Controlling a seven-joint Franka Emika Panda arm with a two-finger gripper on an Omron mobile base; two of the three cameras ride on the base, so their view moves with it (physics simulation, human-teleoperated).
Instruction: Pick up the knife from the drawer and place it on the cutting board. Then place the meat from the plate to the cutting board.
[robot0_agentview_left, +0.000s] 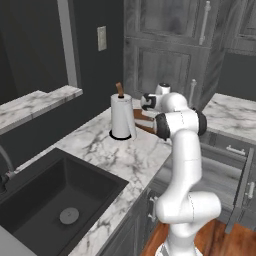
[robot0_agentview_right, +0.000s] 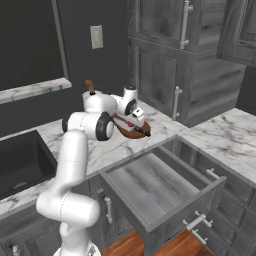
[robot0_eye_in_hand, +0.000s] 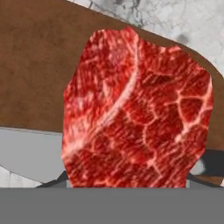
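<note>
While the meat (robot0_eye_in_hand: 135, 109) sits clamped in the claw (robot0_agentview_right: 137, 121), it hangs directly over the cutting board (robot0_eye_in_hand: 39, 74), long axis running away from the camera; brown wood spreads to its far side, the marble tabletop (robot0_agentview_left: 125, 155) lies beyond
</note>
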